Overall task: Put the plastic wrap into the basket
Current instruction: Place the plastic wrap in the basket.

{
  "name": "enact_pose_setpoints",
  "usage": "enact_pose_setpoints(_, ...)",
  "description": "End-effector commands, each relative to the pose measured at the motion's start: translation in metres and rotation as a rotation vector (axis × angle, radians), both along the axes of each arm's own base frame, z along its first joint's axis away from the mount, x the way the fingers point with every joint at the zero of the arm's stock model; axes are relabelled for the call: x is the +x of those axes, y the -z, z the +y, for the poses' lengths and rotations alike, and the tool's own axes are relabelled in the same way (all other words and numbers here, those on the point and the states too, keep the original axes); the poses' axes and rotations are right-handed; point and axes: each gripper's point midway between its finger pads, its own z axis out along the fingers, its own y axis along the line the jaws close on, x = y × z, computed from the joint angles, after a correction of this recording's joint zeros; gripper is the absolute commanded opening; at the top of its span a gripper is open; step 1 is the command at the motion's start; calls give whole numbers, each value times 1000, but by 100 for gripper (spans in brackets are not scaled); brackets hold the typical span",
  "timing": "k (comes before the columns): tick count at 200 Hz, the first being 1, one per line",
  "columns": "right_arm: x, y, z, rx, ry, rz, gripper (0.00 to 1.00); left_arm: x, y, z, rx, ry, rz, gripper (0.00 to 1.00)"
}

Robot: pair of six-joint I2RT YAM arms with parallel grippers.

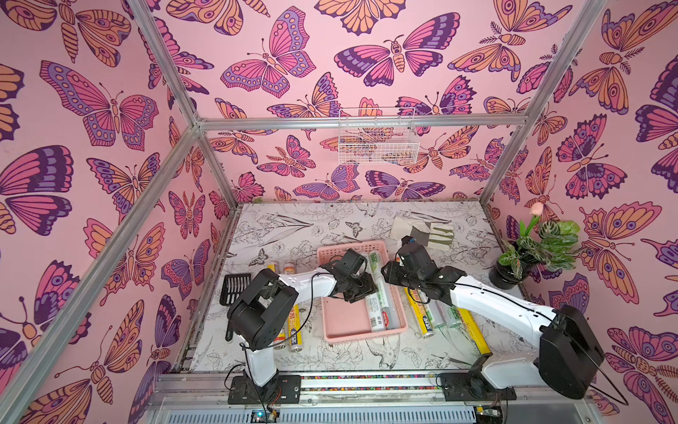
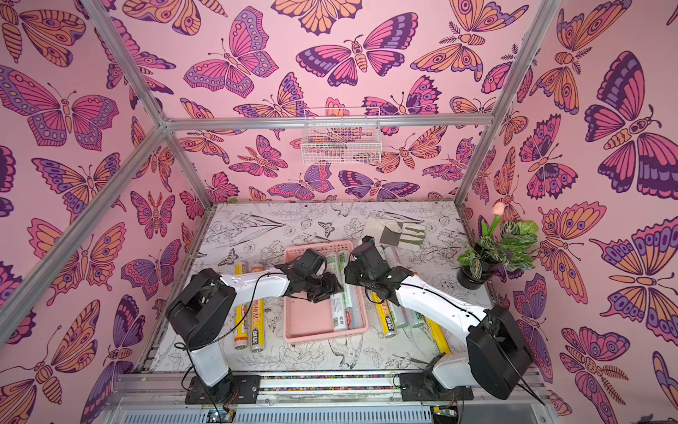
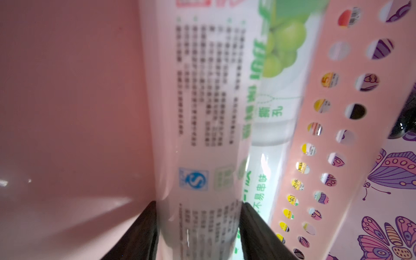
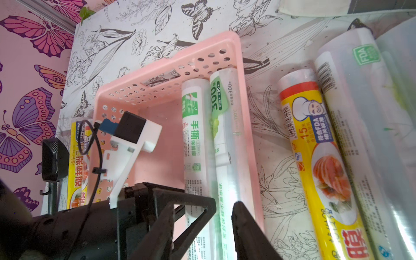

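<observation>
Seemingly light, stiff, slick plastic wrap [image 3: 202, 112] suited a mid-length pinch; left end effector [image 3: 199, 203] and right end effector [image 4: 225, 202] straddled rolls, grip unclear.

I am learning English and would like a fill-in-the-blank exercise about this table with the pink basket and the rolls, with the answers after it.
1. The shallow pink perforated plastic basket holds ___ long slim rolls of plastic wrap.
2. The black slotted plastic scoop lies on the ___ arm's side of the basket.
3. The green potted plant carries one ___ flower.

Missing words: two; left; pink.
</observation>
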Motion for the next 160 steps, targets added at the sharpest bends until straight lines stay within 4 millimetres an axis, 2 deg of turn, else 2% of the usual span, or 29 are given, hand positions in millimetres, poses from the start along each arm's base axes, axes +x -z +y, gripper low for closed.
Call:
enact_pose_setpoints(1, 3, -8, -10, -20, 27, -20, 46, 5, -15, -10, -50, 22, -38, 67)
enact_pose_setpoints(19, 4, -9, -17, -40, 42, -28, 46, 5, -17, -10, -53, 20, -40, 69)
enact_pose_setpoints(45, 5, -13, -37, -83, 90, -40, 46, 3, -22, -8, -58, 22, -47, 70)
enact_pose_setpoints(93, 3, -12, -76, -119, 156, -57, 42, -1, -30, 10, -3, 1, -91, 71)
enact_pose_setpoints(120, 0, -1, -94, -154, 167, -19, 41, -2, -35, 18, 26, -5, -113, 71)
enact_pose_setpoints(160, -10, 27, -109, -274, 126, 94, 39, -2, -42, 23, 36, -2, -146, 71)
